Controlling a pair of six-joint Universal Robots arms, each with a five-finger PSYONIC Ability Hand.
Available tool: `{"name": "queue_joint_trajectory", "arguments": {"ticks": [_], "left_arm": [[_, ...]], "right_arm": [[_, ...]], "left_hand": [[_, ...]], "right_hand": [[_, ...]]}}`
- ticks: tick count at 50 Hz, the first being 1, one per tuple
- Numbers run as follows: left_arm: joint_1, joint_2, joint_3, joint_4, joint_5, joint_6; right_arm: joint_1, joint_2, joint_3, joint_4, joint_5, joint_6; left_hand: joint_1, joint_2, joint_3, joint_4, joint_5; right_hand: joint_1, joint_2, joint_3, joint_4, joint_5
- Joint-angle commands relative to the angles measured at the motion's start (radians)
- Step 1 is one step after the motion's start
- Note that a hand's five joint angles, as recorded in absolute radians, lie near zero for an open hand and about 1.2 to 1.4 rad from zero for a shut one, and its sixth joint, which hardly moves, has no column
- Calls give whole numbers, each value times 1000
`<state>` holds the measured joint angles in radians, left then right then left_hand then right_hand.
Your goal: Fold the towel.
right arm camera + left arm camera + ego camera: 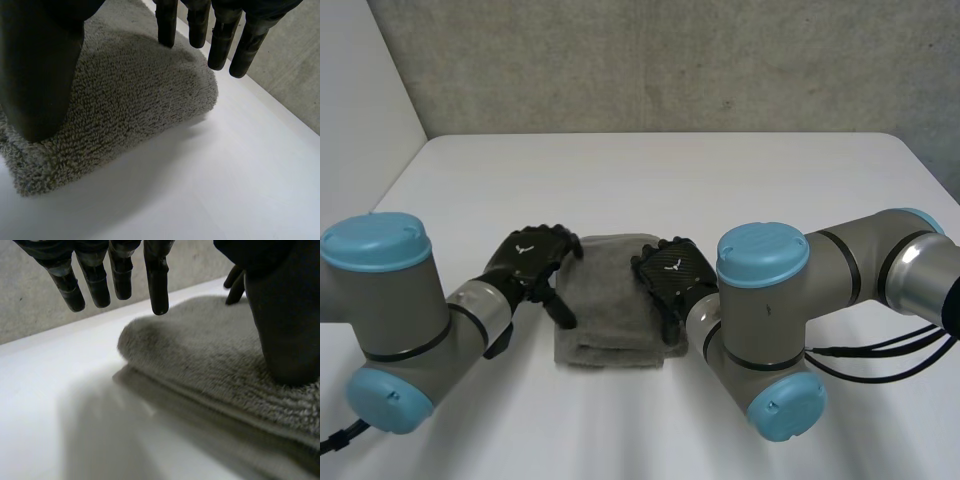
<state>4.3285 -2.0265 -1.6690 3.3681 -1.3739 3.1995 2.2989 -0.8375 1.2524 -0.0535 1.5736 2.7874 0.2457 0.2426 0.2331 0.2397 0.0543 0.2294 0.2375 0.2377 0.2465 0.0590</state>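
Observation:
A grey towel (610, 310) lies folded into a small thick rectangle near the table's middle, between my two hands. My left hand (530, 258) is at its left edge, open, with straight fingers (157, 280) hanging just above the far left corner of the towel (200, 355) and the thumb resting on the cloth. My right hand (672, 272) is at the right edge, also open. Its fingers (220, 35) stand straight over the far right corner of the towel (135, 95), and its thumb presses down on the pile.
The white table (650, 180) stretches bare behind the towel to a grey wall (670, 60). My two arms, with grey joints and blue caps (375, 240) (763, 252), flank the towel.

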Motion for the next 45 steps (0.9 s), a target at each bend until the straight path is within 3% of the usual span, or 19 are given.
{"name": "queue_joint_trajectory", "arguments": {"ticks": [1, 14, 22, 31, 36, 45], "left_arm": [[36, -21, -34, 10, 7, 62], [20, -24, -28, 16, 3, 63], [31, 123, 11, 10, -1, 54], [39, 273, 176, -84, -8, 40], [48, 288, 271, -182, -8, -56], [66, 293, 302, -276, -25, -155]], "right_arm": [[-1, 6, -5, 1, 0, 1], [-4, -28, -4, 11, 6, 7], [-45, -190, -8, 66, 11, 12], [-200, -454, -36, 101, 54, 66], [-275, -509, -51, 153, 69, 118], [-292, -508, -77, 212, 75, 136]], "left_hand": [[-53, -50, -40, -47, -36], [-50, -47, -37, -44, -33], [-59, -55, -46, -53, -42], [-64, -61, -52, -58, -48], [-59, -56, -46, -53, -42], [-53, -50, -40, -47, -36]], "right_hand": [[-55, -63, -63, -72, -59], [-55, -63, -63, -72, -59], [-55, -63, -63, -72, -59], [-55, -63, -63, -72, -59], [-55, -63, -63, -72, -59], [-55, -63, -63, -72, -59]]}}
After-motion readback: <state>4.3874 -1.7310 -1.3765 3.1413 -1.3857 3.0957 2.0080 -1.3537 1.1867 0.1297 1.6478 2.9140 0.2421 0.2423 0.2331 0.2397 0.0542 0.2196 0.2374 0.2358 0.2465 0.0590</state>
